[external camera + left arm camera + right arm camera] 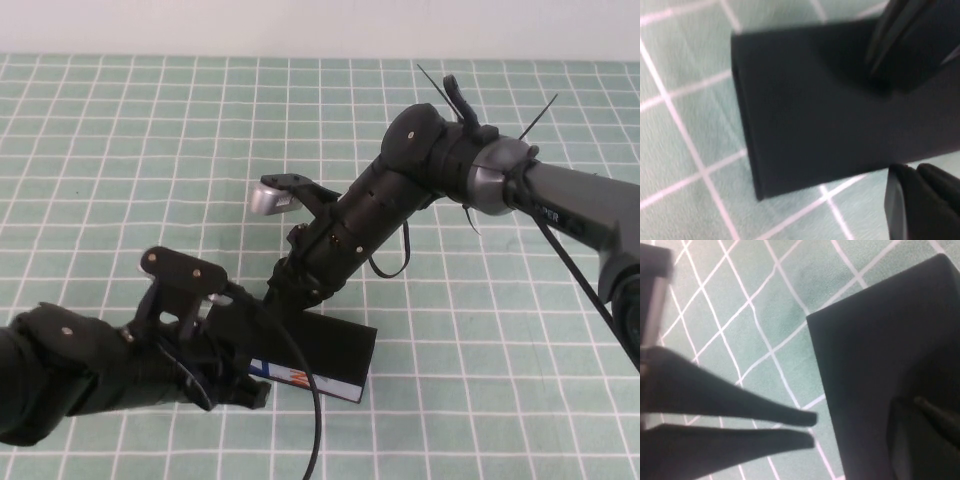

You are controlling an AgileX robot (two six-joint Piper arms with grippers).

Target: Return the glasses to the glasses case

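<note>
The glasses are not visible, so I judge them already inside; the step looks like pressing the flap shut on the black rectangular box-shaped glasses case point(335, 350), which lies on the green checked table mat point(120, 150).

The next move calls for steady downward pressure.

The right gripper point(285, 290) reaches down onto the lid, its 2 fingers shut on nothing. The left gripper point(235, 385) is at the case's near end; its fingers are shut on nothing.

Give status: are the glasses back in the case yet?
Looks done: no glasses in sight, and the glasses case lies with its lid flat, so they are probably inside. In hand: left gripper at the case's left end; right gripper shut and empty at its far edge. Left: confirm closure, then retract both arms.
</note>
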